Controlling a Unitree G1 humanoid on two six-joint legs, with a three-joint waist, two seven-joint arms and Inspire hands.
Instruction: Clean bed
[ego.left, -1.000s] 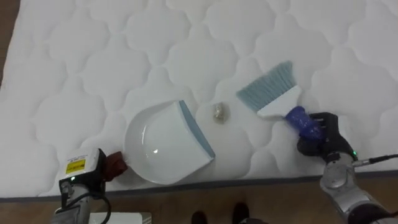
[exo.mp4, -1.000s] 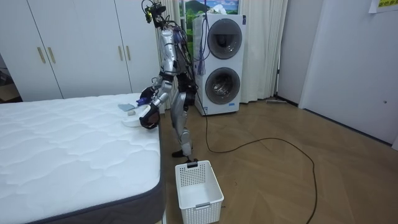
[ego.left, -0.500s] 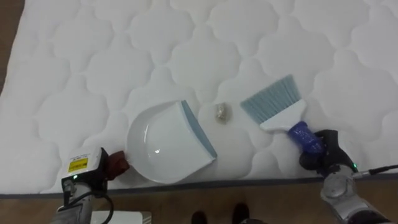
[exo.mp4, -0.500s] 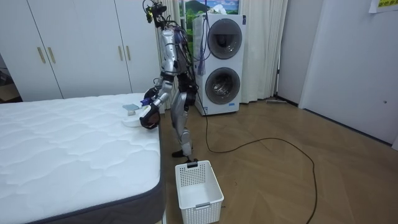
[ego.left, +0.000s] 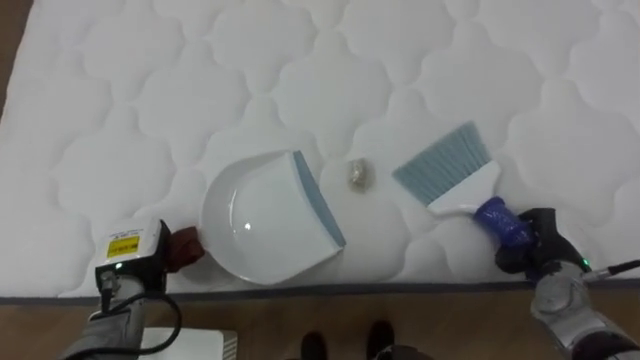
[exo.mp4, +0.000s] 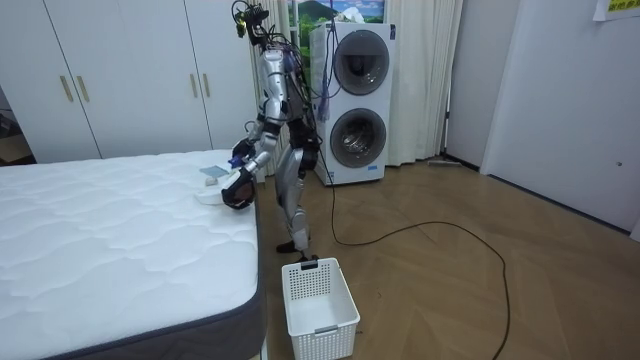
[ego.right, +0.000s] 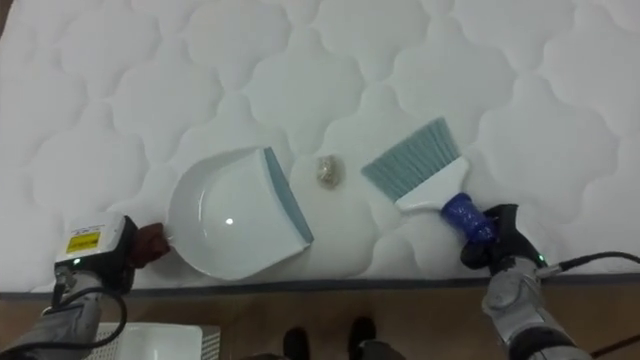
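Note:
A white dustpan (ego.left: 262, 218) with a grey-blue lip lies flat on the white quilted mattress (ego.left: 180, 90) near its front edge. My left hand (ego.left: 128, 256) is shut on its reddish-brown handle (ego.left: 184, 247). A small crumpled scrap (ego.left: 358, 174) lies just right of the lip. Right of the scrap rests a brush (ego.left: 447, 170) with grey-blue bristles, a white head and a blue handle (ego.left: 502, 223), bristles pointing away from me. My right hand (ego.left: 536, 246) is shut on that handle. In the room view I stand at the bed's side (exo.mp4: 120, 240).
The mattress edge (ego.left: 400, 288) runs along the bottom, with wooden floor below it. A white slatted basket (exo.mp4: 319, 305) stands on the floor by the bed's corner. A stacked washer and dryer (exo.mp4: 356, 100) stand behind me, and white wardrobes (exo.mp4: 130, 70) line the wall.
My right hand has drawn the brush back toward the mattress edge and slightly right, away from the scrap. The dustpan and scrap have hardly moved.

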